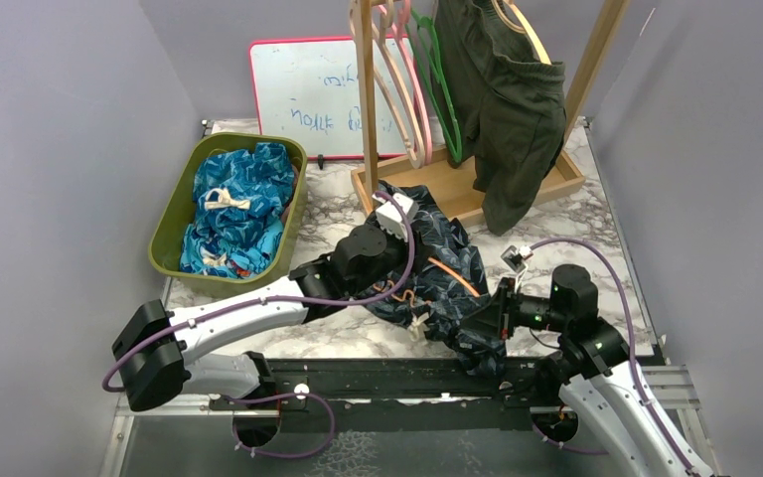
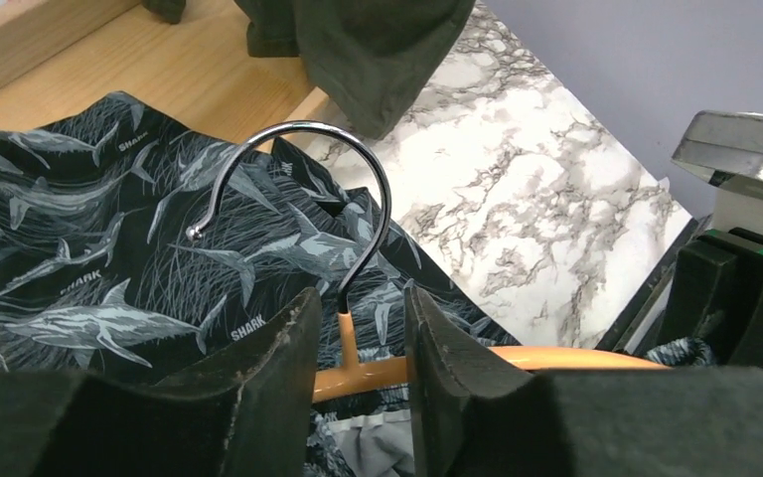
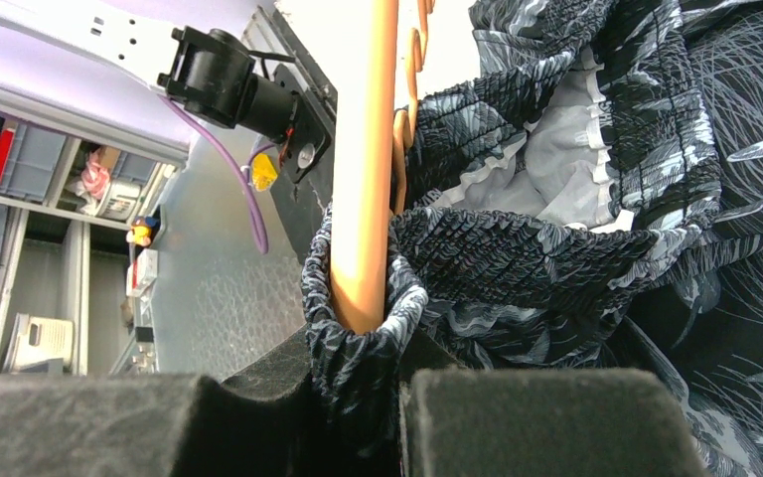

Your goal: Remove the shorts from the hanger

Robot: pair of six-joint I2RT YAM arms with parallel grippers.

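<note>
Marble tabletop [image 1: 338, 214] between grey walls [image 1: 50, 149] holds navy shorts [image 1: 447, 263].

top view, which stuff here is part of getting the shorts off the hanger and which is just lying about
Part of the job:
- navy shark-print shorts
- orange hanger
- left pincer
- right pincer

Lying about:
- olive shorts, on the rack
- whiteboard
- bare hangers
- green bin of blue shorts

Dark navy shark-print shorts [image 2: 79, 258]: soft matt cloth.
Orange hanger [image 2: 556, 358]: smooth, with glossy chrome metal hook [image 2: 303, 169].
White marbled surface [image 2: 517, 199]: polished.
Rack base tray [image 1: 546, 179]: pale matt wood.
</note>
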